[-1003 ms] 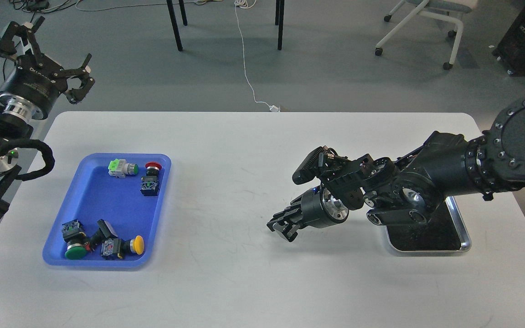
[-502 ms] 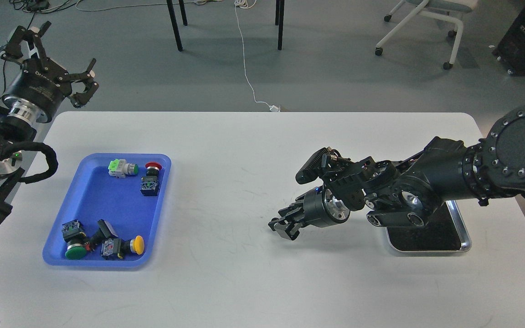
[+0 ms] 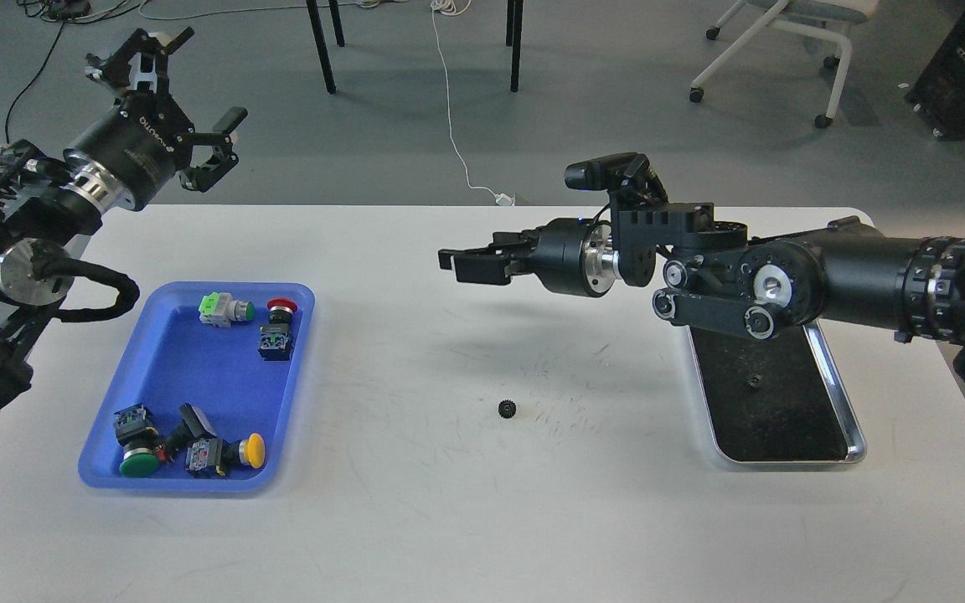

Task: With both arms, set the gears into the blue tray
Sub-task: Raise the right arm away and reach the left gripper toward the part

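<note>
Risen right arm (image 3: 784,276) uncovers gear (image 3: 507,408) on white table (image 3: 449,519).

- The gear (image 3: 507,408) lies alone on bare counter (image 3: 415,519), open on every side.
- Push-button switches (image 3: 189,448) crowd the blue tray's (image 3: 166,335) near end and far corner; its middle is free.
- Both grippers are raised off the counter.

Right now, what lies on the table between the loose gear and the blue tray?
Nothing: the head view shows only bare white table between the gear and the blue tray.
</note>
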`<state>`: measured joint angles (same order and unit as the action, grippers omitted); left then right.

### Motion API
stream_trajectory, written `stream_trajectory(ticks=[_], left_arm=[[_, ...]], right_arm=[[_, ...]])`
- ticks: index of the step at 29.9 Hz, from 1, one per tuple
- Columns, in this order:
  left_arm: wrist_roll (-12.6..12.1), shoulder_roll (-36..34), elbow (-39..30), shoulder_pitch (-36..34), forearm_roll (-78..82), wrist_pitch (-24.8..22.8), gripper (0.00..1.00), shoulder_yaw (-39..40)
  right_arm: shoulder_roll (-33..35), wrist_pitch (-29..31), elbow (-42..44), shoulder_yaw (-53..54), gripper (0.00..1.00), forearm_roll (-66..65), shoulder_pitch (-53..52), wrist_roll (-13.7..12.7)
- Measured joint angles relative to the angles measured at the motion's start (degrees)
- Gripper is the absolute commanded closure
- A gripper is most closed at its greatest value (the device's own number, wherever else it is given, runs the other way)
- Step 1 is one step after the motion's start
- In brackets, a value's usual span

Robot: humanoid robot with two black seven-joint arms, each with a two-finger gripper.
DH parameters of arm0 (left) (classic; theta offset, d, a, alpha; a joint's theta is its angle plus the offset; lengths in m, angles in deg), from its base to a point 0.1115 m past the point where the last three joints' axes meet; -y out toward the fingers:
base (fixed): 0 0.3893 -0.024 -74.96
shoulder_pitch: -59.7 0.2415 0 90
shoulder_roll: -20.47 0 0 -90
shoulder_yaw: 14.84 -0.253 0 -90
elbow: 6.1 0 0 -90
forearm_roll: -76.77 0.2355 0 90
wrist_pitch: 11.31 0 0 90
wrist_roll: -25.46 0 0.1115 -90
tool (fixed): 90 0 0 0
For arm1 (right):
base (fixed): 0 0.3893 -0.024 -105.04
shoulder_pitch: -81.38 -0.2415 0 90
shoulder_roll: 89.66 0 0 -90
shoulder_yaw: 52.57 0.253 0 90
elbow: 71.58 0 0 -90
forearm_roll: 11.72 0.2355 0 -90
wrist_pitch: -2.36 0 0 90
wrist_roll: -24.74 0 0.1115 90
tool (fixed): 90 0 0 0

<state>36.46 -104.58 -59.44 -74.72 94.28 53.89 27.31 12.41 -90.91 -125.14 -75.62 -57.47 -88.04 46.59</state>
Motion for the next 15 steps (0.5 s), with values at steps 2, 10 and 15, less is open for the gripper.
stream_trajectory(ticks=[2, 10, 15], left_arm=[[0.0, -2.1, -4.3, 0.1, 5.4, 0.5, 0.03, -1.6], [0.3, -5.6, -20.6, 0.3, 29.5, 0.7, 0.03, -3.6], [0.3, -2.4, -27.5, 0.2, 48.4, 0.7, 0.03, -6.3]], right_arm=[[3.2, 0.6, -0.4, 5.5, 0.03, 0.1, 2.5, 0.0], [17.8, 1.0, -5.4, 26.0, 0.03, 4.3, 17.2, 0.5], [21.5, 1.5, -7.8, 43.2, 0.02, 16.7, 28.1, 0.6]])
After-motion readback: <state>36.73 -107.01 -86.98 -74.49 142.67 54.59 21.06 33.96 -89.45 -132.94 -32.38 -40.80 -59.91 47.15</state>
